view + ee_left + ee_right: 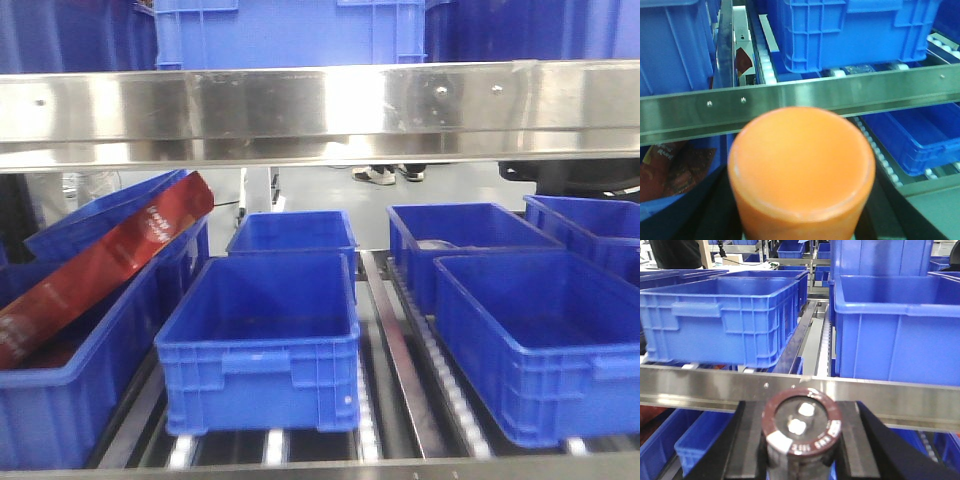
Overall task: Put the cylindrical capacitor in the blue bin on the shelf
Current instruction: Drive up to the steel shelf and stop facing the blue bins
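Holding the cylindrical capacitor [801, 426] upright in the right gripper [802, 437], pinching its dark brown body narrowly between two black fingers [746, 442], with two pale terminals facing the camera. Hovering just in front of the shelf [900, 397], level with its shiny front rail and not yet past that rail.

Looking past the rail at two blue bins side by side just behind it: a left blue bin [725, 320] and a right blue bin [895, 335], with a metal track [812, 345] running away from the rail between them. Blocking the straight path only with the rail itself and the near walls of those bins.

Filling most of the left wrist view with a blurred orange cylinder [801, 170], sitting in front of the rail. Hiding nearly all of the left gripper [801, 227], leaving only dark shapes at either side low down, so cannot tell whether wide or narrow.

Showing, in the front view, more bins below and behind the rail, among them a front bin [260, 345] and a far-left bin [60, 400] with a red box [100, 265] leaning tilted in it.
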{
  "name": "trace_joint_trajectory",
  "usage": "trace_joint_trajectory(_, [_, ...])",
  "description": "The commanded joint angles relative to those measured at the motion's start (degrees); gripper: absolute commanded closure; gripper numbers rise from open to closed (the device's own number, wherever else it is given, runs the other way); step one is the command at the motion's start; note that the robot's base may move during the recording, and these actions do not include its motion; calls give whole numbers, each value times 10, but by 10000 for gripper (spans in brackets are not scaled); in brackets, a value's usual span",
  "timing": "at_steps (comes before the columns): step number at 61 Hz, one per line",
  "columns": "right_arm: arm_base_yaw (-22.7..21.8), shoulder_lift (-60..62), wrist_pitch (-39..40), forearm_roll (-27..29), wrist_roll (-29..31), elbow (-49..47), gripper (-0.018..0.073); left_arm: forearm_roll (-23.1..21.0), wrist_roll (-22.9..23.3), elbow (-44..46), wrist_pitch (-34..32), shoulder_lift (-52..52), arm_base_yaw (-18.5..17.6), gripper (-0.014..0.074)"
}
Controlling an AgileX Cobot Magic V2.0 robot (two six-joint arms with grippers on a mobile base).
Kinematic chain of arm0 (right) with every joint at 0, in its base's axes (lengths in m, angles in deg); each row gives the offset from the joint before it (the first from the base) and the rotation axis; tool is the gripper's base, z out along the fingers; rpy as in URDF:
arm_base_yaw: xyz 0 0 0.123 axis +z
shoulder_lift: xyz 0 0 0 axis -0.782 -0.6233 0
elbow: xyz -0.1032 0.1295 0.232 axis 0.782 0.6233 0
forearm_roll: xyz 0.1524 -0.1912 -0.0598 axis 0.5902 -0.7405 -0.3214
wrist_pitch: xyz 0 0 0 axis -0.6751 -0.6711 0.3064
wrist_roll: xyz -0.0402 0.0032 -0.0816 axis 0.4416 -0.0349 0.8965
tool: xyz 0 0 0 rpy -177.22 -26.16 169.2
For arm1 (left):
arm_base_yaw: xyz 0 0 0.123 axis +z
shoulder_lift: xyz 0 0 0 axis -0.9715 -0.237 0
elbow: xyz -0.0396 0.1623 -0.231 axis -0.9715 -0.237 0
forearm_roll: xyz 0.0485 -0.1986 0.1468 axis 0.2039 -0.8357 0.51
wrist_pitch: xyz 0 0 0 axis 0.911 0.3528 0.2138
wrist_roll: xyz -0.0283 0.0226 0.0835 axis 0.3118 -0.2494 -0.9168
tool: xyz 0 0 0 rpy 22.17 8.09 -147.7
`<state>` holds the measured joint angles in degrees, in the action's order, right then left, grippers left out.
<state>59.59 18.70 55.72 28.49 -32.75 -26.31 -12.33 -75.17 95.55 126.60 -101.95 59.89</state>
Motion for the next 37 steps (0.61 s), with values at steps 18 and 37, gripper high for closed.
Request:
trace_joint_trajectory(18, [1, 2, 17, -1, 2, -4, 721, -2, 0, 5, -9, 2, -3, 707])
trace_joint_trajectory(37, [1, 2, 17, -1, 2, -4, 721, -2, 0, 5, -9, 2, -3, 707])
